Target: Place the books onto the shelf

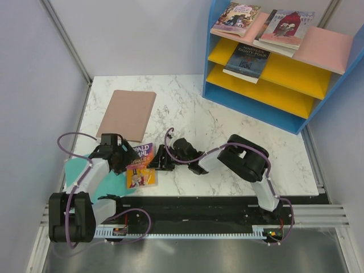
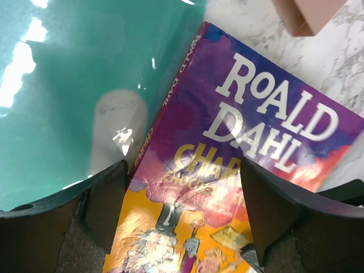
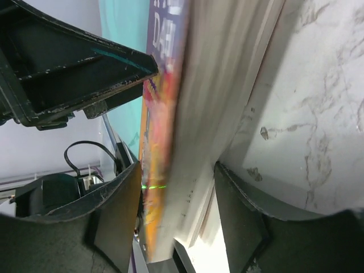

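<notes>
Roald Dahl book (image 1: 140,169): right fingers (image 3: 114,227) straddle its edge, left fingers (image 2: 102,210) above.

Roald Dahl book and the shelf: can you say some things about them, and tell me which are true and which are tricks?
The Roald Dahl book is on the shelf. False: it is down at the near end of the table.
Nineteen Eighty-Four lies on a yellow board. True.
The left end effector is open. True.
The shelf's top is bare. False: books lie on the pink top board.
</notes>
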Available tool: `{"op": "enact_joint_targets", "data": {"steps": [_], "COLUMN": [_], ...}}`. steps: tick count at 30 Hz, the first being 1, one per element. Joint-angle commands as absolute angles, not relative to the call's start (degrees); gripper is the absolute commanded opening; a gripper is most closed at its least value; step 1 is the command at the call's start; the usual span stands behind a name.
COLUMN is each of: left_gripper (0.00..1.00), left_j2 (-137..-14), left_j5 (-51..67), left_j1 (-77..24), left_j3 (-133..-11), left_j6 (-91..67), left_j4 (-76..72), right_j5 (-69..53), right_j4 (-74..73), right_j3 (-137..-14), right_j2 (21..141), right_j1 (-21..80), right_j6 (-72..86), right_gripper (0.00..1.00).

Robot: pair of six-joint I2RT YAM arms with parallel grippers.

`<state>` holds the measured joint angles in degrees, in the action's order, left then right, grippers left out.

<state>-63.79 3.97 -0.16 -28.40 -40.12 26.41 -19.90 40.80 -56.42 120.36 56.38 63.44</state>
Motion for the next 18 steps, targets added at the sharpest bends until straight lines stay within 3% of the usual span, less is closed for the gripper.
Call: {"op": "enact_joint_targets", "data": {"steps": [1,10,18], "left_gripper": [0.86,0.83,0.88], "left_j2": [-66.4,-60.6,-54.2], "left_j5": [13.9,16.0,15.6], "left_j1": [-0.7,-0.7,-0.7], "left_j3": [-25.2,-27.2,-30.4], "left_j6": [-41.0,-38.9,-34.1], "left_j4": [22.3,23.6,23.7], "right_j5": [-20.8,-20.7,-21.0], "right_j4": [47.3,48.5,42.3], "right_j3": [-60.6,-60.1,-55.5], "right_j2": [122.8,121.8,111.0], "right_j1": [58.0,58.2,54.6], "right_j6": [65.6,66.1,60.0], "right_gripper": [0.56,0.07,0.02]}}
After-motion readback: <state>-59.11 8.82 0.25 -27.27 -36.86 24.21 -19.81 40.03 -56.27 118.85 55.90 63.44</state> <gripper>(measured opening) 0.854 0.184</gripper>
